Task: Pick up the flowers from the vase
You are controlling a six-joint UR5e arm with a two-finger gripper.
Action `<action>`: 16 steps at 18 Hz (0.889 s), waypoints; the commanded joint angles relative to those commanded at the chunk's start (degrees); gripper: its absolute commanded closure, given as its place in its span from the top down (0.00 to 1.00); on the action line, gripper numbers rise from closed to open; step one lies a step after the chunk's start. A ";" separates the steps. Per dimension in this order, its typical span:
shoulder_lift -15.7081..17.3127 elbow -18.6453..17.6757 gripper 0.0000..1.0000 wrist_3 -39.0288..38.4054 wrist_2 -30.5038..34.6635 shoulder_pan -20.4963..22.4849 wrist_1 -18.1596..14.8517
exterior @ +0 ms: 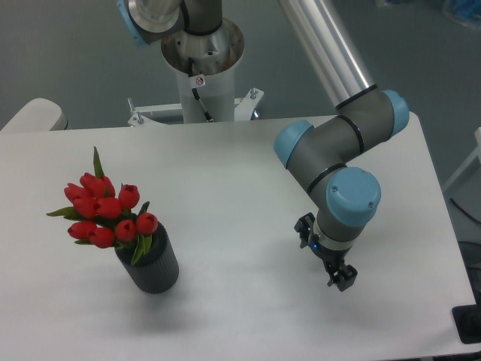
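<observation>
The flowers [105,210] sit in the vase [150,265] at the table's [248,180] left, well apart from the gripper [336,275]; its fingers are spread. Gripping buds could crush them; snagged stems could tip the vase.

**White table, one vase standing on it**

The table [240,173] is a plain white slab with rounded corners, its far edge running along the robot's mounting column and its right edge slanting toward the near right corner. A dark grey ribbed vase [150,265] stands directly on it in the near left part, leaning slightly, and throws a soft shadow toward the near edge. It holds red tulips [105,212] with green leaves. The rest of the surface shows only faint shadows.
</observation>
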 joint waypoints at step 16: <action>4.29 -3.24 1.00 -0.17 -6.84 0.09 -1.05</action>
